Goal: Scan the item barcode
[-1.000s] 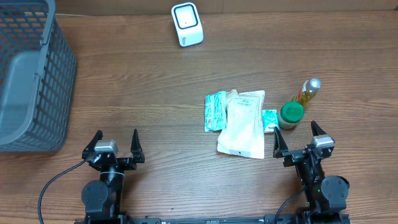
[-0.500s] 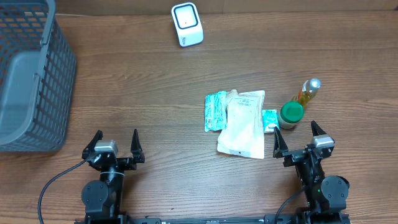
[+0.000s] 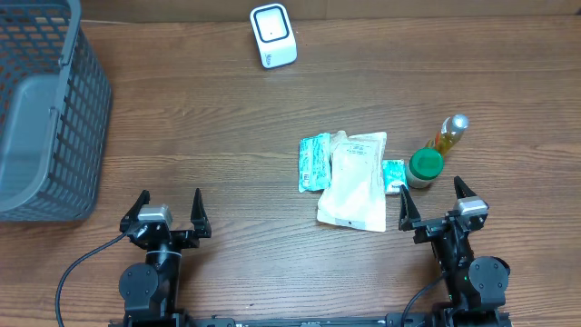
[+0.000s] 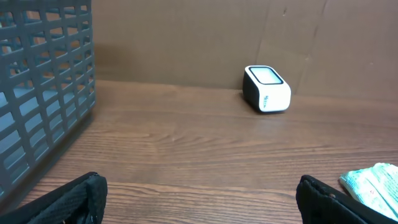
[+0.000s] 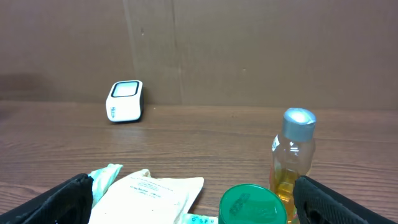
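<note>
- Mock shop checkout, rigged on a lab bench rather than in a real store.
- White barcode scanner (image 3: 273,35) standing at the far edge of a wood-grain table (image 3: 200,136).
- Grey grid shopping basket (image 3: 86,136) well left of the scanner, nearer the front.
- Groceries right of the scanner and nearer the front: white pouch (image 3: 356,182), green packet (image 3: 314,162), green-lidded jar (image 3: 424,167), bottle (image 3: 451,133) of yellow liquid.
- Plain brown board wall (image 4: 186,37) just behind the scanner.
- Left arm (image 3: 148,282) and right arm (image 3: 472,272) mounted at the table edge opposite the scanner, with a black cable trailing from the left one.
</note>
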Controlling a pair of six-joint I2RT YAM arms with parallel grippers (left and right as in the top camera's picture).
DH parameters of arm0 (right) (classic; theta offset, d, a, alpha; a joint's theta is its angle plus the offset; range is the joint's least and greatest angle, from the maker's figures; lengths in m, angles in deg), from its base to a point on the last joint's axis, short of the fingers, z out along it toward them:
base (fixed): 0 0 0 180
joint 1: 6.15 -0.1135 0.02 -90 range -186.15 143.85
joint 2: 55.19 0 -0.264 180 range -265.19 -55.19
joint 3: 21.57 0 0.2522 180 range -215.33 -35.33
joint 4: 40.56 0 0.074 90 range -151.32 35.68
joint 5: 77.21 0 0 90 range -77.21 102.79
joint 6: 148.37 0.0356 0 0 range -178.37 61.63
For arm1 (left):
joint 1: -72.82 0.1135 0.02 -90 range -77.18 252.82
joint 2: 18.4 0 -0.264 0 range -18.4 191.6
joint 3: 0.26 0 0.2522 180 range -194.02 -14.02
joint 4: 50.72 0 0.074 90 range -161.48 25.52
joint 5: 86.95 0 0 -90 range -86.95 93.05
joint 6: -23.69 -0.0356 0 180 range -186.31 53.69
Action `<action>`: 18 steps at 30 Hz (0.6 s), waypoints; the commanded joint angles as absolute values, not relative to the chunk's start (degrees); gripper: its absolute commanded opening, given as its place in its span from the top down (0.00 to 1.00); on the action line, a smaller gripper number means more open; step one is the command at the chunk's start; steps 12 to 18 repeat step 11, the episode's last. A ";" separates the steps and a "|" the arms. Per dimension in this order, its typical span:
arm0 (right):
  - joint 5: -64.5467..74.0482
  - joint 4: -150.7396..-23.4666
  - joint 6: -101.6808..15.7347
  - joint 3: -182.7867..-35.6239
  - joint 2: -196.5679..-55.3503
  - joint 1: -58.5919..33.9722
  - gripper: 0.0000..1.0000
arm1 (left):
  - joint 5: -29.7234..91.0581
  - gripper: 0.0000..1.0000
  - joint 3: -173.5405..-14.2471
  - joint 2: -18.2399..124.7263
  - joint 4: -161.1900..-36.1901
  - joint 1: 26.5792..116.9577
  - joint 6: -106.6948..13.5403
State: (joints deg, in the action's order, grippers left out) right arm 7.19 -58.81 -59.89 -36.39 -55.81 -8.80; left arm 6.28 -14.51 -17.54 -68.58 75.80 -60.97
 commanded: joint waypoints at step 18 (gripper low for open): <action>7.12 -58.59 -60.35 -35.78 -55.35 -8.69 0.00 | 6.89 0.00 -14.29 -18.15 -68.71 75.45 -62.48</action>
